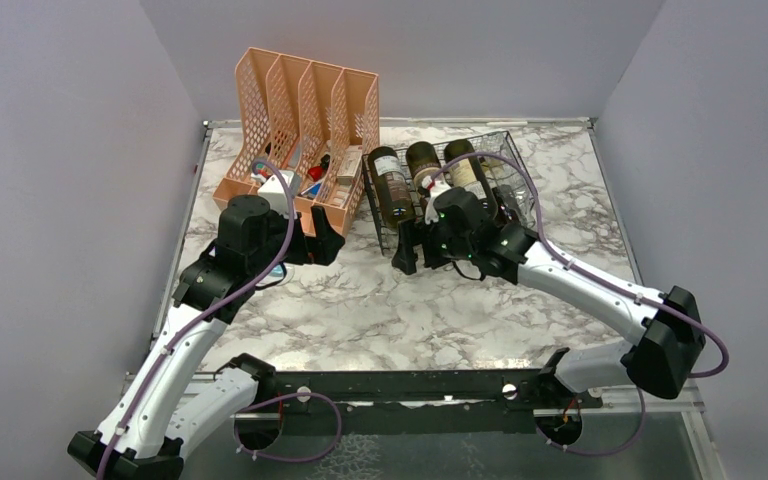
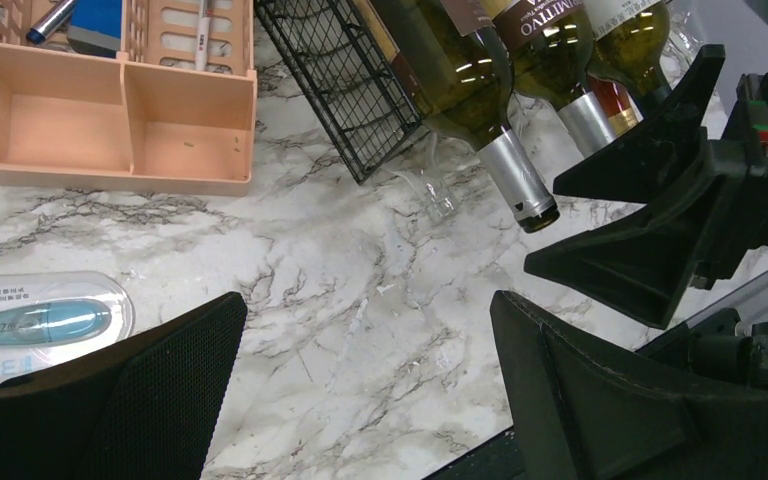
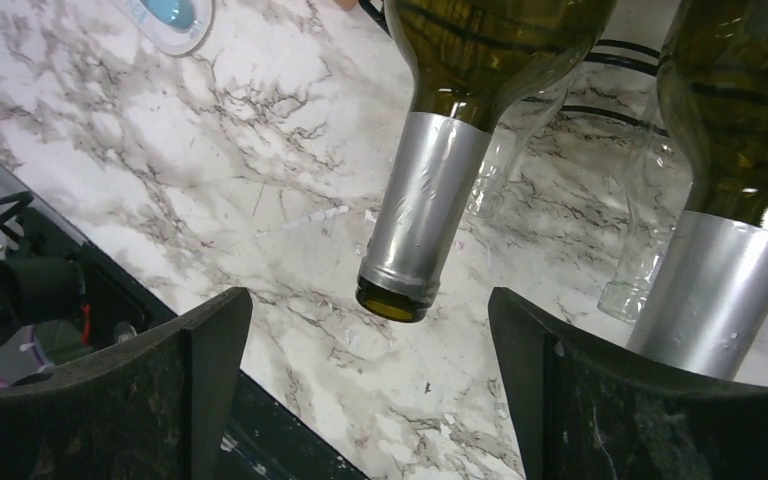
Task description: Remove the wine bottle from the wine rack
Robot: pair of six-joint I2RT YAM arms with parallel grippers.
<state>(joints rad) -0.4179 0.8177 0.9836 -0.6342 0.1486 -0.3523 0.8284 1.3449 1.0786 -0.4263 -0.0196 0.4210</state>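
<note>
Right gripper [image 3: 368, 325] fingers, nearest the lens in the right wrist view, stand apart on either side of the silver-foiled neck of the wine bottle [image 3: 426, 200] and touch nothing; the bottle's mouth shows between the fingertips. This bottle is the leftmost of four lying in the wine rack [image 1: 378, 215], its neck overhanging the desk [image 1: 360, 310] toward the arms, with a second bottle [image 3: 725, 270] just beside it on the right. Left gripper [image 2: 365, 335], likewise spread wide and empty, hovers over bare desk near the peach file organiser [image 1: 300, 110]. Judged step: closing on the neck. A good grasp probably needs the fingers further up the foil with the neck centred, since foil is likely slick. The pull should then follow the bottle's own axis, raised slightly off the wire cradle, without nudging the neighbour.
</note>
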